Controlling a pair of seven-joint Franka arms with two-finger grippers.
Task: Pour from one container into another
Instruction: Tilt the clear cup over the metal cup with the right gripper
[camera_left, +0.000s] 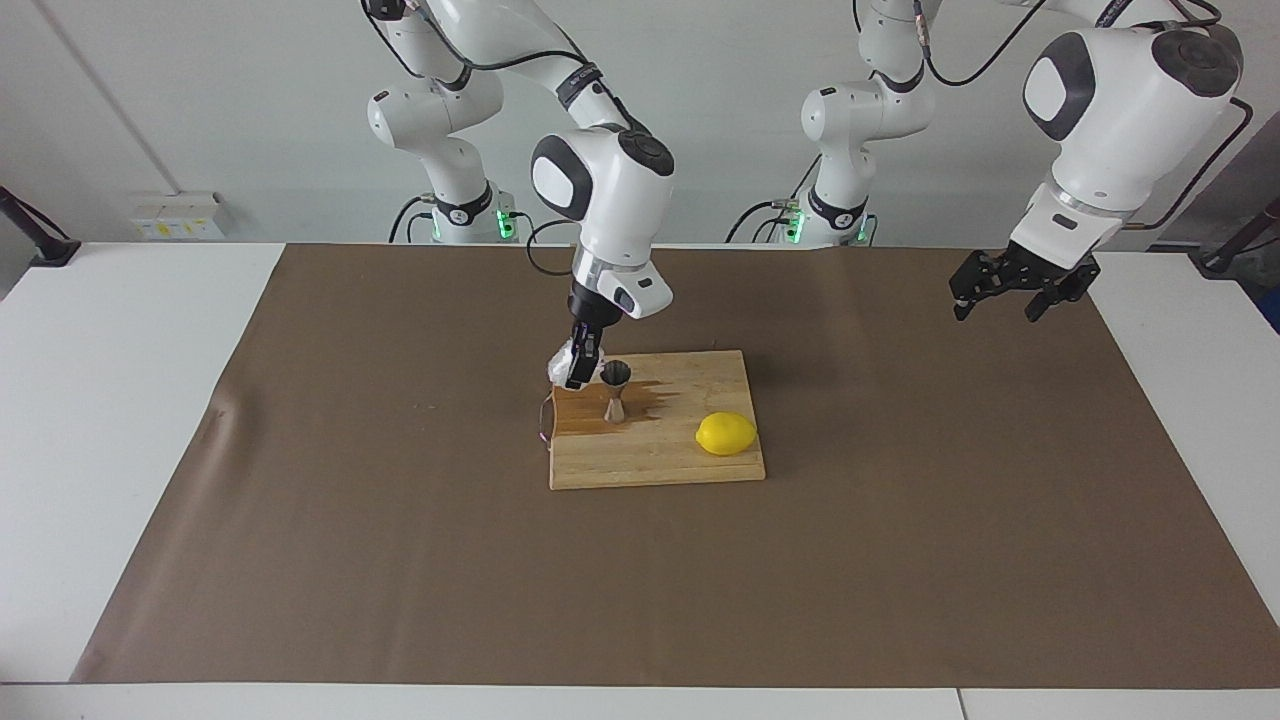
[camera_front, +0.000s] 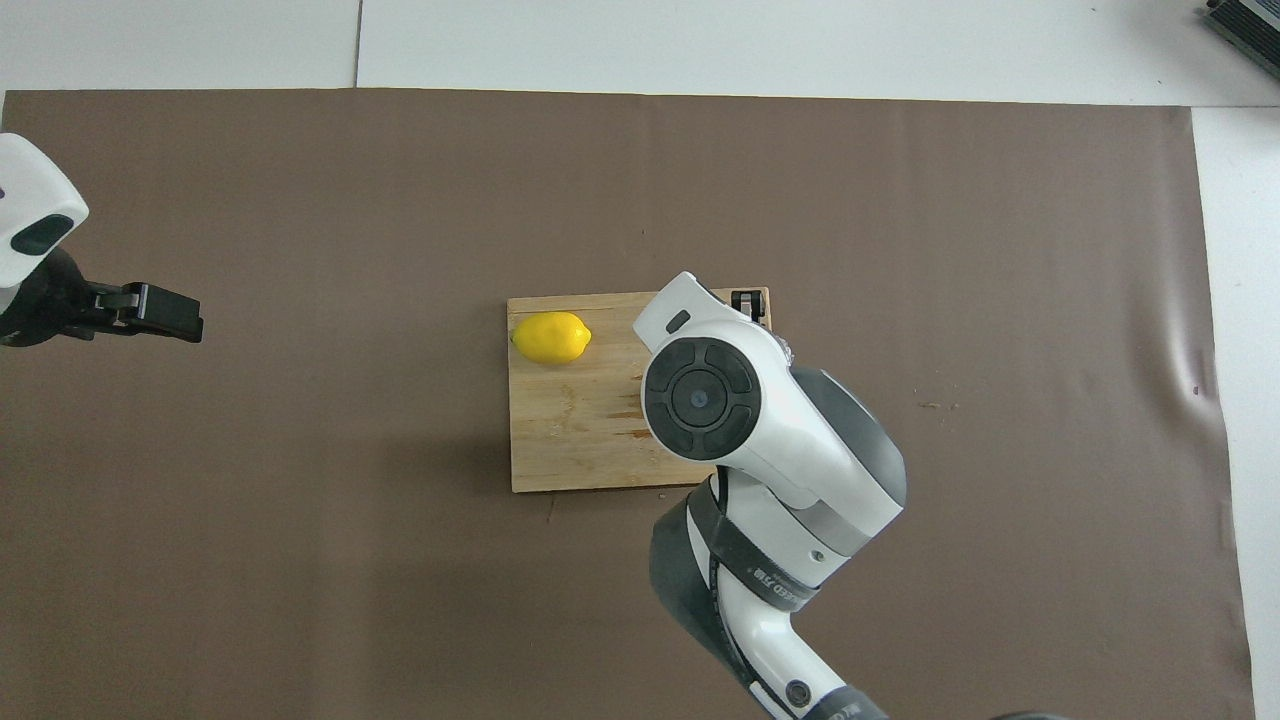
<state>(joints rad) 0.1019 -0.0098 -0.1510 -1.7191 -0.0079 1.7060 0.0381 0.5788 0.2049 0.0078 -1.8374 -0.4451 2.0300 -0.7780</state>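
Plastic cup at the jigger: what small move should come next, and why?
Probably tip it further. The right end effector holds the plastic cup tilted beside the upright jigger, whose mouth sits just below; the cutting board is already wet.

A robotics lab: two white arms (camera_left: 610, 200) (cabled) at a paper-covered table (camera_left: 120, 400).
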